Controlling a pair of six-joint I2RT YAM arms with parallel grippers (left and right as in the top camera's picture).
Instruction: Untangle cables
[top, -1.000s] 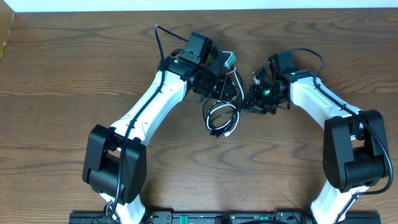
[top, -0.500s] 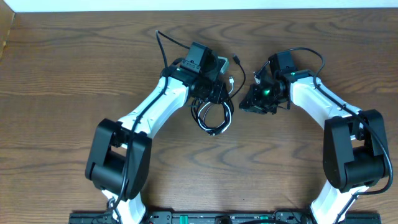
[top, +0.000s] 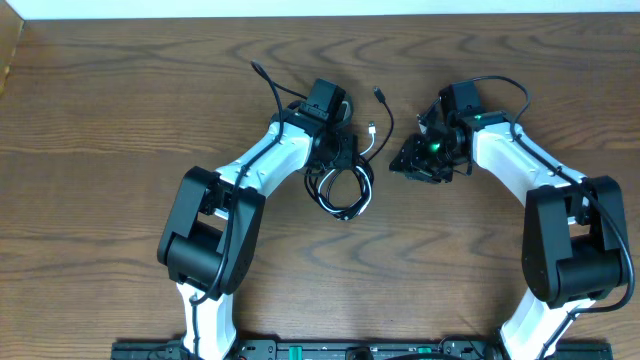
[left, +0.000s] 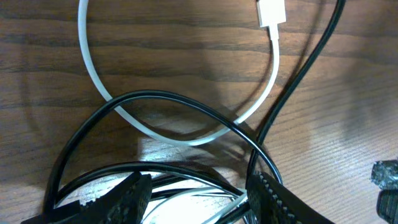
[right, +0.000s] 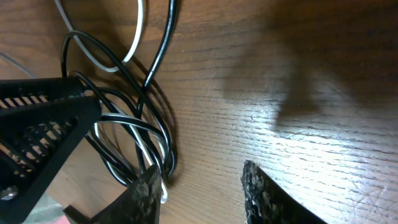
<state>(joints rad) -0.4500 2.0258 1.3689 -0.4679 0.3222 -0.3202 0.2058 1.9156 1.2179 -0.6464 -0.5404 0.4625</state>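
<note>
The black cable (top: 330, 198) and white cable (top: 366, 190) lie coiled together on the wooden table. The white plug (top: 372, 128) and a black plug (top: 380, 93) stick out behind the coil. My left gripper (top: 340, 162) is over the coil's top. In the left wrist view its jaws (left: 202, 199) are open, with black loops (left: 155, 96) and white strands (left: 186, 140) between them. My right gripper (top: 405, 165) is to the right of the coil. It is open (right: 205, 196) over bare wood, with the cables (right: 163, 56) just beside its left finger.
A thick black robot wire (top: 268, 85) loops behind the left arm. The left gripper's body (right: 37, 118) shows at the left of the right wrist view. The table's back edge (top: 320, 12) is far behind both grippers.
The left gripper has shifted left and the coil has moved left with it. The gap between the coil and the right gripper has widened. The black plug end now lies free behind.
</note>
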